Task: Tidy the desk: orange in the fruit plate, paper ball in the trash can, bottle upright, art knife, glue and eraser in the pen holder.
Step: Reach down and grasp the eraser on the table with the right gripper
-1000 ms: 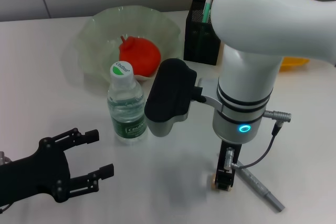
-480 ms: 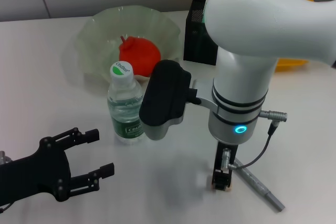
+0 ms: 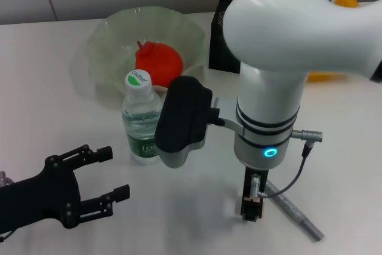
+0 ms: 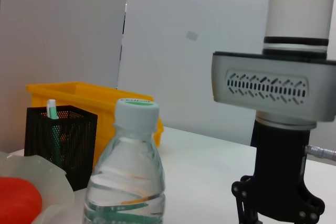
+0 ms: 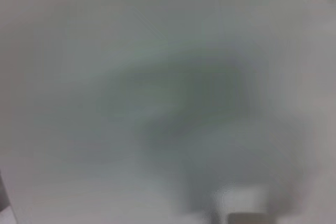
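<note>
Left gripper (image 3: 113, 174): low over the near left corner of the desk (image 3: 36, 76), its two black fingers spread wide with nothing between them.
Fruit plate (image 3: 113, 40): pale green and wavy-rimmed, toward the far edge of the desk, left of centre.
Orange (image 3: 158, 61): lies inside the fruit plate, at its right side; a slice of it also shows in the left wrist view (image 4: 18, 200).
Bottle (image 3: 143, 117): stands upright just in front of the fruit plate, white cap with a green mark on top, clear body, green label low down; the left wrist view (image 4: 128, 171) shows it close up.
Pen holder (image 3: 225, 43): black mesh box at the far edge, right of the fruit plate, largely hidden behind the right arm; the left wrist view (image 4: 63, 142) shows a white-and-green stick standing in it.
Right gripper (image 3: 252, 206): pointed straight down near the front edge of the desk, right of centre, tips at or just above the surface; whether its fingers are apart or together, I cannot tell.
Art knife (image 3: 293, 212): grey, lying flat on the desk, slanting toward the near right corner, one end just beside the right gripper.
Yellow bin (image 4: 89, 98): behind the pen holder.
</note>
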You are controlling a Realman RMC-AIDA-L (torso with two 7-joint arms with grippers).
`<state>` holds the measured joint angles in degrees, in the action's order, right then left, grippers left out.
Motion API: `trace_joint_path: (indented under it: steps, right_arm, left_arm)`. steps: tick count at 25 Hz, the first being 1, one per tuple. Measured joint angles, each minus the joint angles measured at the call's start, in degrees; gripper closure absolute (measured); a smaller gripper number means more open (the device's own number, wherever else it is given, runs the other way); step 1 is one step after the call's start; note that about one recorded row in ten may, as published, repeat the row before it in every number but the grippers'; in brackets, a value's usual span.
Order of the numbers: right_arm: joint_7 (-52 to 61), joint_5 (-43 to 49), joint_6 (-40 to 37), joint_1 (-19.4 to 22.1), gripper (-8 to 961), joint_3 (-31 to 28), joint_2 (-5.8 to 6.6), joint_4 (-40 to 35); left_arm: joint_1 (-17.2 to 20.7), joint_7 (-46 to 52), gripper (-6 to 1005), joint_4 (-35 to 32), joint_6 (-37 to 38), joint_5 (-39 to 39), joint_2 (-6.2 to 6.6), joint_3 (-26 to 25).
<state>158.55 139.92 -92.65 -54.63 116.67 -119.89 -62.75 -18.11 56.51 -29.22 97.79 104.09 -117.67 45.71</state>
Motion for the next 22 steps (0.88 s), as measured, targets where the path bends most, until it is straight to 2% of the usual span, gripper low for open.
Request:
trace_joint_path:
  steps: [22]
  right_arm:
    - [0.9, -0.7, 2.0, -0.4, 627, 2.5, 0.00, 0.9]
  left_arm:
    - [0.1, 0.0, 199, -0.2, 0.0, -0.3, 0.02, -0.1]
